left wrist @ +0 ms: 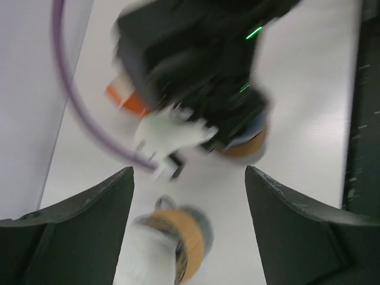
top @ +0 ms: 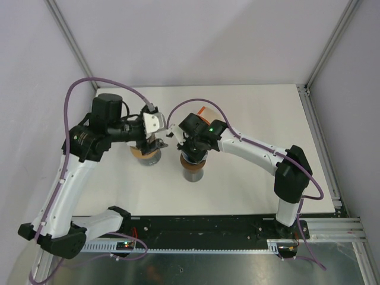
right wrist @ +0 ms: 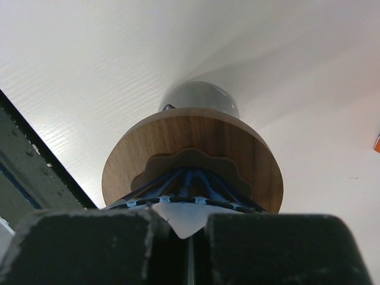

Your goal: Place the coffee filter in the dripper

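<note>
The dripper [right wrist: 190, 172] has a blue wire cone, a round wooden collar and a grey base. It stands mid-table in the top view [top: 193, 168]. My right gripper [right wrist: 181, 224] is shut on the tip of a white paper coffee filter [right wrist: 187, 217] and holds it right at the cone's rim. In the top view the right gripper [top: 191, 148] hovers directly over the dripper. My left gripper [left wrist: 189, 196] is open and empty, above a second wood-ringed stand with white paper [left wrist: 169, 246]. In the top view the left gripper [top: 149, 141] covers that stand [top: 149, 157].
An orange object [top: 202, 110] lies on the white table [top: 255, 113] behind the right gripper, and shows in the left wrist view [left wrist: 124, 98]. A black rail [top: 208, 225] runs along the near edge. The left arm's purple cable [left wrist: 89, 119] hangs close to the grippers.
</note>
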{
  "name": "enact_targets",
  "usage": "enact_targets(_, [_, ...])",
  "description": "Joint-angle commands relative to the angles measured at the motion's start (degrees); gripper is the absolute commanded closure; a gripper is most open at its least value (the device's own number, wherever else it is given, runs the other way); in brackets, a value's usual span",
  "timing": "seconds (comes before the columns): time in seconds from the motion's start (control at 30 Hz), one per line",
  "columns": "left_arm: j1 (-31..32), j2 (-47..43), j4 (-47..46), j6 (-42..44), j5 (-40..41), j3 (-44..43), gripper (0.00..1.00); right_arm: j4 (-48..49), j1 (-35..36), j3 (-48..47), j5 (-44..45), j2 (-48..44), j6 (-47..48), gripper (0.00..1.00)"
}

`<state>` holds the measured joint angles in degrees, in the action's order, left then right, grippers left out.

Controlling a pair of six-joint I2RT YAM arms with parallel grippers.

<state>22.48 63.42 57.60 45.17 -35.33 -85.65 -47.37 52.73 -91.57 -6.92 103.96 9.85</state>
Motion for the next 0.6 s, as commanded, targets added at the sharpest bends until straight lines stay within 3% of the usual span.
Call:
enact_targets(0.0, [9.22,-1.61,4.51,-1.35,-17.62,-2.81,0.21,1.04,-0.34,1.27,-0.37,2.69,-0.62,1.00])
enact_targets(0.13, [18.38,-2.59,4.31,6.30,-13.99,5.97,0.22,1.01,-0.39,1.29,-0.04,2.48,-0.73,1.00])
enact_targets(0.27, [19.44,-2.32,0.68,12.56,-10.97,13.25,0.23,0.95,-0.43,1.28,0.05,2.25,-0.79,1.00])
enact_targets(0.57, [19.55,-0.76,-12.12,13.37,-1.92,21.24,0.23,0.86,-0.44,0.59,-0.87,1.40,-0.77,1.00])
